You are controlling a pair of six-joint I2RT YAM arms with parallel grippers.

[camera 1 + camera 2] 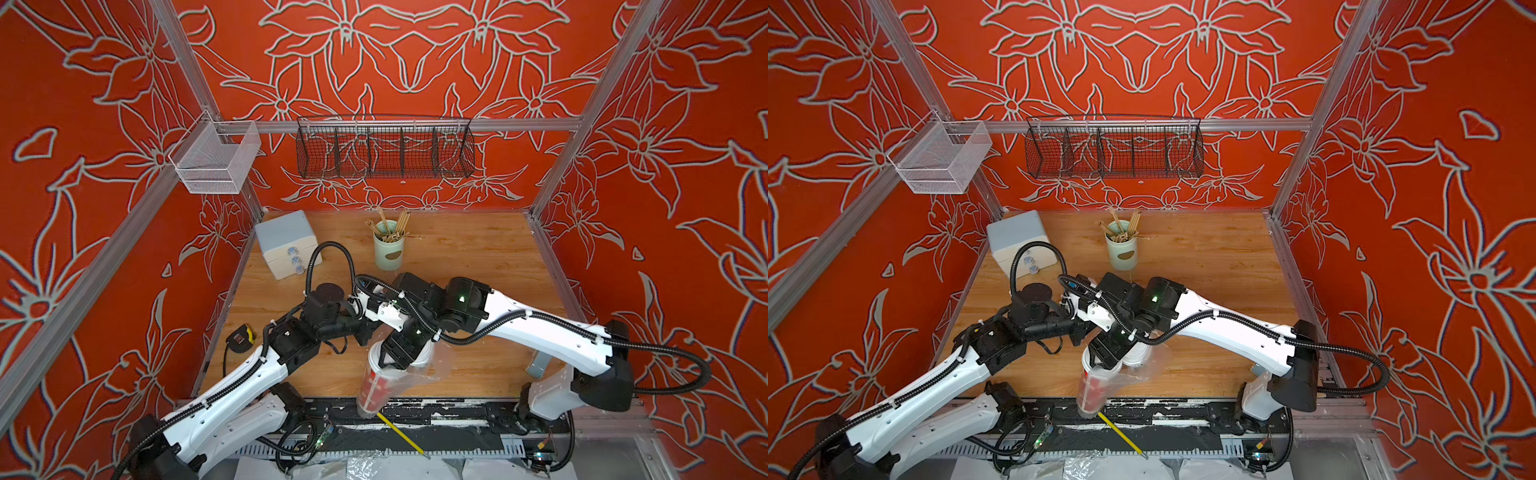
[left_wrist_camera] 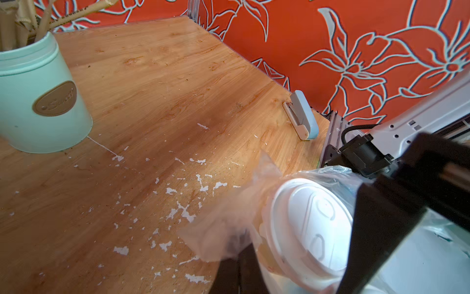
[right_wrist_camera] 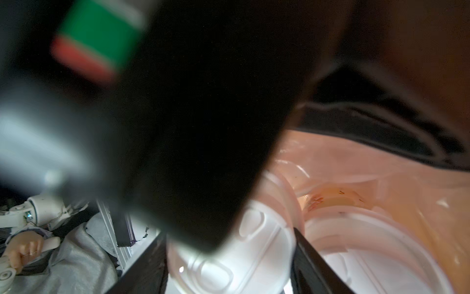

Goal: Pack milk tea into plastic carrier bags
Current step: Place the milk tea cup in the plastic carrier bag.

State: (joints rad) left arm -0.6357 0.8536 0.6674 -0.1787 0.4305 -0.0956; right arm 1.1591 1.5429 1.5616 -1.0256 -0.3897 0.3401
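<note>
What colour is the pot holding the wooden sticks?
Pale mint green pot with a brown oval label; it shows clearest in the left wrist view.

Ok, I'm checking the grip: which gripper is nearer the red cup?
Right. The right gripper grips the red cup at its lid, from above. The left gripper is just behind it, pinching the bag.

Crinkled plastic bag [image 2: 229, 224], chipped wooden table [image 2: 152, 89]

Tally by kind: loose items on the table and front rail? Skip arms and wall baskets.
Milk tea cups: 2 (red cup, cream cup)
Clear plastic bag: 1
Green stick holder: 1
White drawer box: 1
Tape measure: 1
Stapler: 1
Yellow pencil: 1
Total: 8
</note>
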